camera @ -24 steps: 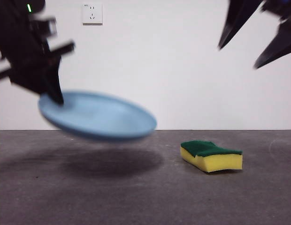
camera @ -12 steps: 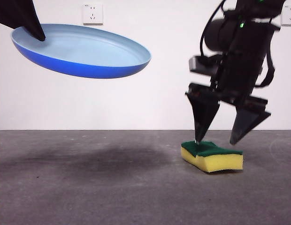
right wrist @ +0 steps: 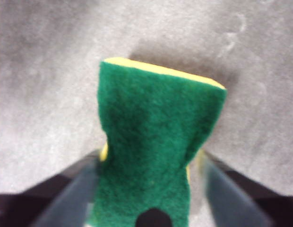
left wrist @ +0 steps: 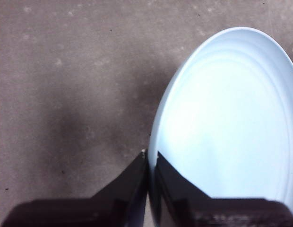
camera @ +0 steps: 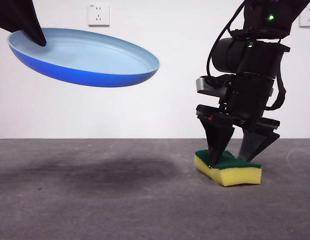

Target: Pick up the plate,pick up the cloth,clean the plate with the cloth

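One light-blue plate (camera: 85,57), tilted, aloft at 10 o'clock, rim pinched by left gripper (left wrist: 150,161). One sponge (camera: 228,168) on counter (camera: 95,200) at 4 o'clock; right gripper (camera: 234,157) fingers spread, straddling it. Open counter below plate.

Green-topped sponge (right wrist: 156,142) between hand (right wrist: 149,189) jaws
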Motion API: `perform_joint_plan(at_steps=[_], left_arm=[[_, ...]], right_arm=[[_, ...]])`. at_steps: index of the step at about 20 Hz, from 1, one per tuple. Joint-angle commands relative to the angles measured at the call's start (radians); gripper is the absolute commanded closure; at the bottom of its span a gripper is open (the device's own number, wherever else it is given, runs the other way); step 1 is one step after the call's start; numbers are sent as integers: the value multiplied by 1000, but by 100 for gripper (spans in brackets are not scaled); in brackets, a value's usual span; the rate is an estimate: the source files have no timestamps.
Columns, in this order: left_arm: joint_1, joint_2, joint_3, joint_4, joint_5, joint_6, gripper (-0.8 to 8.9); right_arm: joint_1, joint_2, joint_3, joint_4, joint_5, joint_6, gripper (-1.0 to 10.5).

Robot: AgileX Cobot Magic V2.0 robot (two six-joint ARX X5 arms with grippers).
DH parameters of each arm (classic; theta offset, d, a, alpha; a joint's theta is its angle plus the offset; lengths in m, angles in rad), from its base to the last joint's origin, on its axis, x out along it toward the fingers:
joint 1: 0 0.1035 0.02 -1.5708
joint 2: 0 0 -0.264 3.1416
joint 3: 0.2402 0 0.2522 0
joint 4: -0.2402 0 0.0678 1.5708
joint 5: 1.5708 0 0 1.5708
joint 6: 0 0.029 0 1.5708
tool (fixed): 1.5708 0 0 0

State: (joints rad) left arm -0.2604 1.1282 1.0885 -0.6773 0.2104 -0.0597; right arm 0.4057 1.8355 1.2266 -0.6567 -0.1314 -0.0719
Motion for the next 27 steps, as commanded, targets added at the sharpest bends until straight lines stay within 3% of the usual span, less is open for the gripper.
perform_joint_plan(at_steps=[1, 3, 12, 21, 27], left_arm=[[-2, 0, 0, -2, 0, 9, 822], [-2, 0, 0, -14, 1, 9, 822], [-3, 0, 0, -56, 0, 12, 822], [-45, 125, 0, -23, -77, 0, 822], [-208, 147, 3, 43, -74, -82, 822]], right_arm=[[2, 11, 2, 1, 1, -8, 813], [2, 11, 2, -8, 1, -8, 920], [26, 51, 2, -32, 0, -3, 963], [182, -396, 3, 29, -29, 135, 963], [292, -431, 3, 102, -19, 154, 963]])
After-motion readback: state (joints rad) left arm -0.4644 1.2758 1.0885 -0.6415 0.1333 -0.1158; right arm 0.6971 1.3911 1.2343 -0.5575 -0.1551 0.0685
